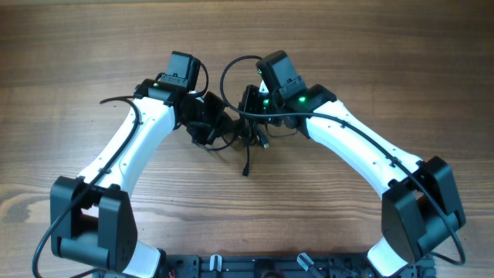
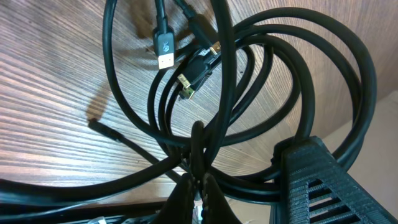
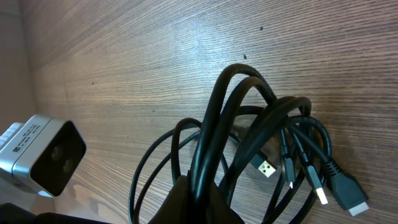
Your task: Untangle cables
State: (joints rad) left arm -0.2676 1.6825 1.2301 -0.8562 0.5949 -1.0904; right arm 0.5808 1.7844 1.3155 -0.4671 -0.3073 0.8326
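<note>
Table (image 1: pixel 77 62): wood grain, spread under both arms.
Left arm (image 1: pixel 123 150): white, reaching in toward mid-table.
Right arm (image 1: pixel 359 147): white, angling in from the other side.
Cables (image 1: pixel 245 131): black tangle at mid-table, caught between the two grippers, one end trailing toward the robot.
Left gripper (image 2: pixel 198 180): fingers pressed together, pinching cable strands.
Right gripper (image 3: pixel 199 193): clamped tight on a sheaf of loops.
Plugs (image 2: pixel 164 55): loose among the loops.
</note>
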